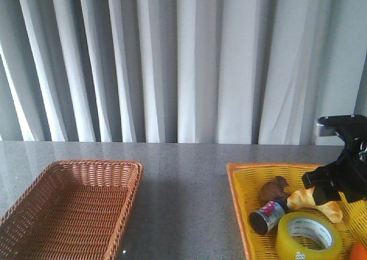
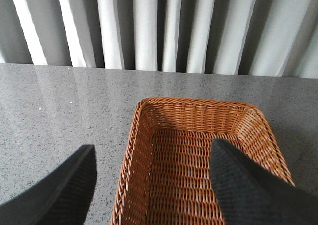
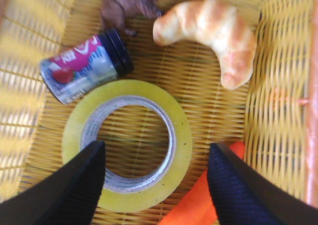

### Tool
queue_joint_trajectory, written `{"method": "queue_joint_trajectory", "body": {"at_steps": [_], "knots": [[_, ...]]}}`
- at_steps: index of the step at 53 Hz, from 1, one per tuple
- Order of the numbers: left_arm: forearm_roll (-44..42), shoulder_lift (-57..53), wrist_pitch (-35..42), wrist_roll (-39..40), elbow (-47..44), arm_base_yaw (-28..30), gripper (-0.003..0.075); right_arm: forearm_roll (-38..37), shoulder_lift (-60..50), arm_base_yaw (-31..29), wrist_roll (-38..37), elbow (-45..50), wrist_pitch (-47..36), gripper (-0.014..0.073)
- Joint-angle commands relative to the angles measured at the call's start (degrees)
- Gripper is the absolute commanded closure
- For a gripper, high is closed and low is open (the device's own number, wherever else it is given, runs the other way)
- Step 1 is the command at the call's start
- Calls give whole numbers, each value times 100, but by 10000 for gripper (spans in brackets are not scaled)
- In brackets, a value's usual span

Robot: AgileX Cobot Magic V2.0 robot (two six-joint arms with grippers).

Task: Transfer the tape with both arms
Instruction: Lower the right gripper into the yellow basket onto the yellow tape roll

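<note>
Right gripper [image 3: 156, 185] | I am hovering, fingers apart, over tape [image 3: 127, 144] | advising: straddling one wall, avoiding bottle [image 3: 85, 68] and croissant [image 3: 211, 29].

the desk [image 1: 183, 179] looks like speckled grey stone with a slight sheen that mirrors the pale cloth curtain [image 1: 172, 59] behind it. the brown basket [image 1: 74, 208] is tightly woven wicker, matt and ribbed. the yellow basket [image 3: 278, 86] is woven too, with a smoother, plastic-looking gloss. the tape [image 3: 130, 143] is translucent yellow film, glossy, wound on a white printed core. the croissant [image 3: 213, 29] has a smooth, faintly shiny crust. the small bottle [image 3: 84, 68] wears a glossy printed wrap and a black cap. the right gripper [image 3: 156, 185] has matt black fingers [image 3: 238, 190] with a fine grainy texture, and the left gripper [image 2: 151, 185] looks the same.
</note>
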State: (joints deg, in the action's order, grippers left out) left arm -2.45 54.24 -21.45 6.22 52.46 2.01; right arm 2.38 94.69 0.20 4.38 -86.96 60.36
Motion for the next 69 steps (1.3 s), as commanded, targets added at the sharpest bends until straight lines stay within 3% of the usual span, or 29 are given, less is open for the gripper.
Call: {"method": "queue_joint_trajectory", "body": {"at_steps": [1,47,57,69], "knots": [[11,-46,359,18,192,-45,256,-76,39,-20,-4,-188,-18,139],[11,-46,274,18,192,-45,256,-655,1119,-19,-265,-188,-135,148],[11,-46,264,18,192,-45,256,-659,1190,-20,-271,-188,-280,225],[11,-46,257,18,192,-45,256,-698,1190,-20,-282,-188,-348,426]]}}
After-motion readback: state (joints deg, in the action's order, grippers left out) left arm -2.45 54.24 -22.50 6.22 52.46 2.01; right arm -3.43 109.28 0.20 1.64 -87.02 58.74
